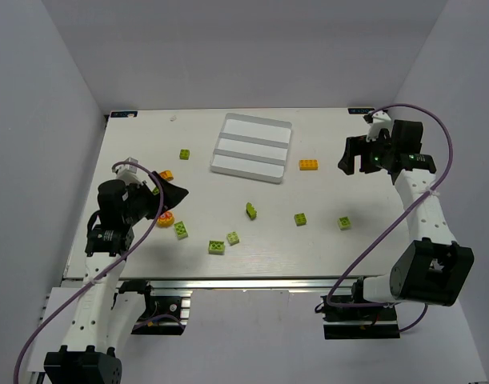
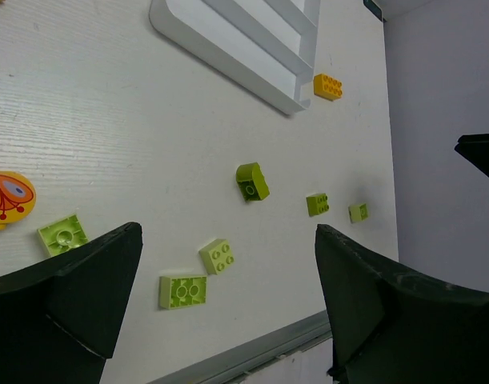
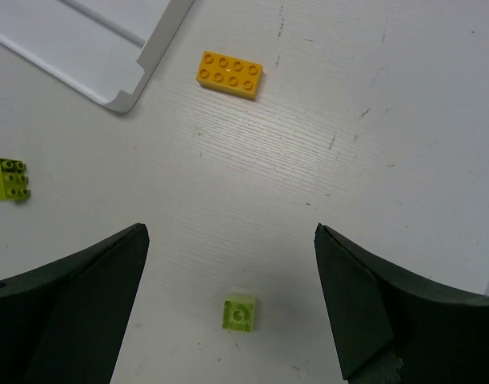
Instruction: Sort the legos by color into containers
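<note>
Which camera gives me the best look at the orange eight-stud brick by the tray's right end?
The right wrist view: the orange brick lies near, unobstructed, every stud countable, beside the tray corner. The top external view shows it small but places it right of the tray. The left wrist view shows it tiny and far, past the tray's end.

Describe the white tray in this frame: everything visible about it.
The white tray is a rectangular, smooth plastic-looking piece with rounded corners and a raised rim. Two raised dividers split it into three long parallel slots, all of which look empty. It lies flat on the table's far middle, turned slightly askew. Nothing touches it: an orange lego lies just off its right end, a green lego off its left, and both grippers are well away.
</note>
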`<control>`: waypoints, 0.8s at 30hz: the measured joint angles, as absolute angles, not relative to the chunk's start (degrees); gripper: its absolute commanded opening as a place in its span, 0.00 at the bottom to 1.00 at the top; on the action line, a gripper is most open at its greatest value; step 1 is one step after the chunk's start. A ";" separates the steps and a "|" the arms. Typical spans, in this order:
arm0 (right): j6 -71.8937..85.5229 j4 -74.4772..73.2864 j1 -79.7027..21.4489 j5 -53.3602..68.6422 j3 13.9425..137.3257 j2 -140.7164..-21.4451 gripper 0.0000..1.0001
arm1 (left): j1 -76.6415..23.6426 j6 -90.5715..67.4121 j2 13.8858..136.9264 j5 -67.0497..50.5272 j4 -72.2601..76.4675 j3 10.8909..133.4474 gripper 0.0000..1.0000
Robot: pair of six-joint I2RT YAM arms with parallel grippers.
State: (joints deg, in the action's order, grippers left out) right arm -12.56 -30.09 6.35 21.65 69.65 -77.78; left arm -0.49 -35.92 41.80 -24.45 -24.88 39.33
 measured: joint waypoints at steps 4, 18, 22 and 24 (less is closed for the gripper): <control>-14.02 -30.44 6.35 23.94 69.65 -78.17 0.89 | -0.49 -36.36 41.43 -24.64 -25.28 38.35 0.98; -34.24 -35.79 4.25 36.71 70.81 -81.82 0.89 | -0.49 -38.19 41.60 -25.71 -25.61 36.82 0.44; -37.76 -36.27 3.01 38.76 75.79 -87.00 0.86 | -0.49 -38.46 41.80 -26.00 -26.59 36.73 0.79; -40.23 -36.36 2.44 40.01 79.15 -90.65 0.83 | -0.49 -38.76 41.80 -25.98 -27.57 36.73 0.82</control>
